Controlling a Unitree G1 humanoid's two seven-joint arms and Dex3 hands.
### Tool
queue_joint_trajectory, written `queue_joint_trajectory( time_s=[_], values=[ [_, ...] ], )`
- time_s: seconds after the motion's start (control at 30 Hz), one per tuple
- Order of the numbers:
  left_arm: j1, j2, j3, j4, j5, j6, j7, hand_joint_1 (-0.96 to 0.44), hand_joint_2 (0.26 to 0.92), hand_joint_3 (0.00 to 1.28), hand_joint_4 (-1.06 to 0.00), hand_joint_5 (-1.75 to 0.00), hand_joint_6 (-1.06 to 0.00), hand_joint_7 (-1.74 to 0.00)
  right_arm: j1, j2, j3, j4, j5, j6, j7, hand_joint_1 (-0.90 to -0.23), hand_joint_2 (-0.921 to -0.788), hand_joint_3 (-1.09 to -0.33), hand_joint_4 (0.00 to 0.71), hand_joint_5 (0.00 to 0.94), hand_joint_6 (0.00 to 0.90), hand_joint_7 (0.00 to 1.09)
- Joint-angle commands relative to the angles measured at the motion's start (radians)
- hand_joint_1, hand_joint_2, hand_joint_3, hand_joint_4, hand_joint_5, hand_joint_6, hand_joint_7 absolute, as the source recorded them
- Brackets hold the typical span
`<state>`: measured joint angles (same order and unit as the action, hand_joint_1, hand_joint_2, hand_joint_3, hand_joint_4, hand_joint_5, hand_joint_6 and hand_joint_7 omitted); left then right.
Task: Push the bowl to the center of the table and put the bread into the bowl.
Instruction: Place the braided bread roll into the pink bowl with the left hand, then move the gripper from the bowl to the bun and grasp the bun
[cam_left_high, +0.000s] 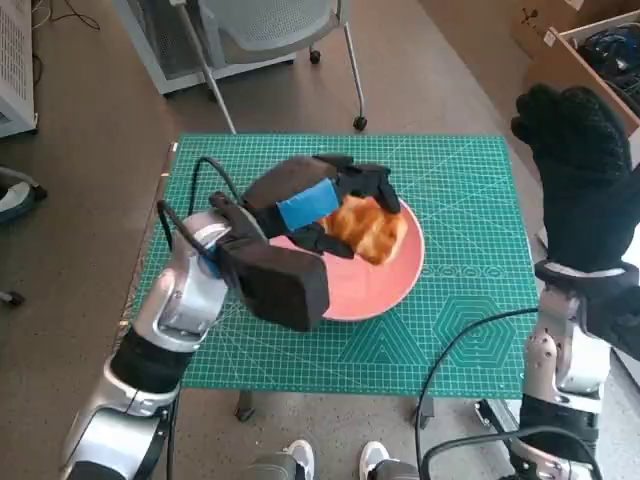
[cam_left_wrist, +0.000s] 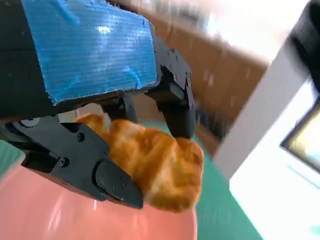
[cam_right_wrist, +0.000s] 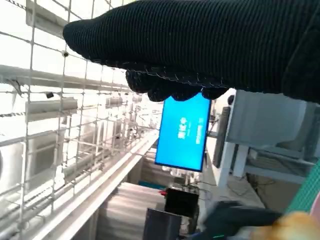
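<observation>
Head view first: nearest you, a person's shoes (cam_left_high: 335, 458) show at the bottom edge, just past the tabletop's (cam_left_high: 470, 340) near side. Your left hand (cam_left_high: 310, 205) reaches over the pink bowl (cam_left_high: 385, 285), which sits about mid-tabletop on the green cutting mat (cam_left_high: 470, 200). Its fingers (cam_left_high: 375, 185) are clamped on the bread (cam_left_high: 370, 230), which sits over the bowl's far half; you cannot tell from here whether it touches the bowl. Left wrist view confirms the grip: black fingers (cam_left_wrist: 175, 105) pinch the golden bread (cam_left_wrist: 160, 165) from both sides above the pink bowl (cam_left_wrist: 50, 215). Your right hand (cam_left_high: 580, 170) is raised off the tabletop's right edge, holding nothing; whether its fingers are spread or curled, you cannot tell. Beyond the tabletop stands a chair (cam_left_high: 275, 30).
</observation>
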<state>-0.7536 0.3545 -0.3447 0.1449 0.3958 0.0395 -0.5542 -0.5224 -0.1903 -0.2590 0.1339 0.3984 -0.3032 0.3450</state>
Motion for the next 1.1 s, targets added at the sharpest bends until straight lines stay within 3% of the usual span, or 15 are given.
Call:
queue_joint_trajectory(
  time_s=[0.03, 0.2, 0.53, 0.77, 0.9, 1.1],
  values=[
    [-0.017, 0.030, -0.014, -0.004, 0.009, 0.060, -0.073, -0.23, 0.801, 0.13, -0.04, -0.09, -0.09, -0.45, 0.033, 0.002, -0.006, 0.002, 0.017, 0.013, 0.008, -0.501, -0.921, -0.562, 0.329, 0.007, 0.157, 0.55],
    [0.001, 0.049, -0.005, -0.022, 0.016, 0.042, -0.070, -0.34, 0.806, 0.07, 0.00, -0.01, -0.06, -0.31, 0.035, 0.008, -0.003, -0.002, 0.013, 0.010, 0.004, -0.502, -0.921, -0.559, 0.332, 0.007, 0.156, 0.54],
    [0.050, 0.111, 0.103, 0.083, -0.102, -0.213, -0.006, -0.52, 0.852, 0.05, 0.00, 0.00, -0.06, -0.26, 0.041, 0.014, 0.009, -0.020, 0.006, 0.024, -0.003, -0.500, -0.921, -0.557, 0.328, 0.003, 0.154, 0.53],
    [0.085, 0.161, 0.210, 0.106, -0.208, -0.300, -0.013, -0.55, 0.873, 0.04, 0.00, 0.00, -0.08, -0.26, 0.042, 0.014, 0.014, -0.024, 0.002, 0.033, -0.003, -0.505, -0.921, -0.558, 0.324, 0.001, 0.147, 0.53],
    [0.106, 0.203, 0.277, 0.106, -0.257, -0.317, -0.016, -0.54, 0.880, 0.04, 0.00, 0.00, -0.10, -0.26, 0.040, 0.015, 0.018, -0.022, 0.000, 0.040, -0.003, -0.503, -0.921, -0.561, 0.322, 0.000, 0.143, 0.53],
    [0.145, 0.279, 0.367, 0.004, -0.258, -0.228, 0.002, -0.47, 0.880, 0.03, 0.00, 0.00, -0.09, -0.29, 0.038, 0.010, 0.021, -0.023, 0.004, 0.052, 0.003, -0.500, -0.921, -0.565, 0.320, 0.000, 0.138, 0.53]
  ],
)
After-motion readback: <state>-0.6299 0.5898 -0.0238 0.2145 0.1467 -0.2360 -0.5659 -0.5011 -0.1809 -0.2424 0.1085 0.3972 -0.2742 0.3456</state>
